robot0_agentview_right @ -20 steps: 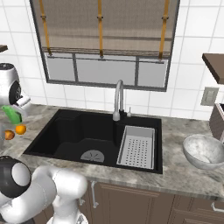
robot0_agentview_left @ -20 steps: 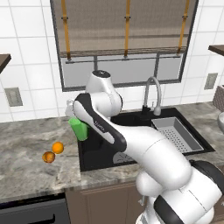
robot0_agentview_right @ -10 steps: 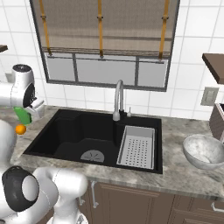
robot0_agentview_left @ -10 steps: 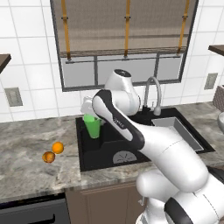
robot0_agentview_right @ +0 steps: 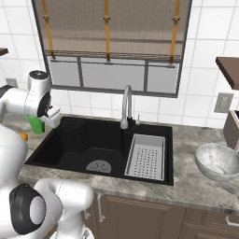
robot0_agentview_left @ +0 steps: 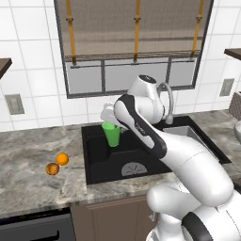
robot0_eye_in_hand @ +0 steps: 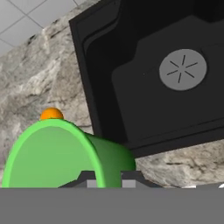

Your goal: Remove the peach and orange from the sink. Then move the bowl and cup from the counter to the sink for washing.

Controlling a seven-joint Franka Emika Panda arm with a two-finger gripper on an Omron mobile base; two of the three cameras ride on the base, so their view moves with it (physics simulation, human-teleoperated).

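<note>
Carried rightward, the cup (robot0_agentview_left: 111,133) now hangs over the sink (robot0_agentview_left: 96,165), apparently pinched by its rim in the gripper (robot0_eye_in_hand: 108,180); drain at two o'clock, release pending.

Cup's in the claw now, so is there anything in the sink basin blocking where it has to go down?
Nothing visible does. The claw is shut on the cup, which hangs over the sink at its left end. The black floor around the drain plate is bare; the peach and orange lie on the counter.

Green cup (robot0_agentview_left: 112,133) held upright above black sink (robot0_agentview_left: 141,162).
</note>
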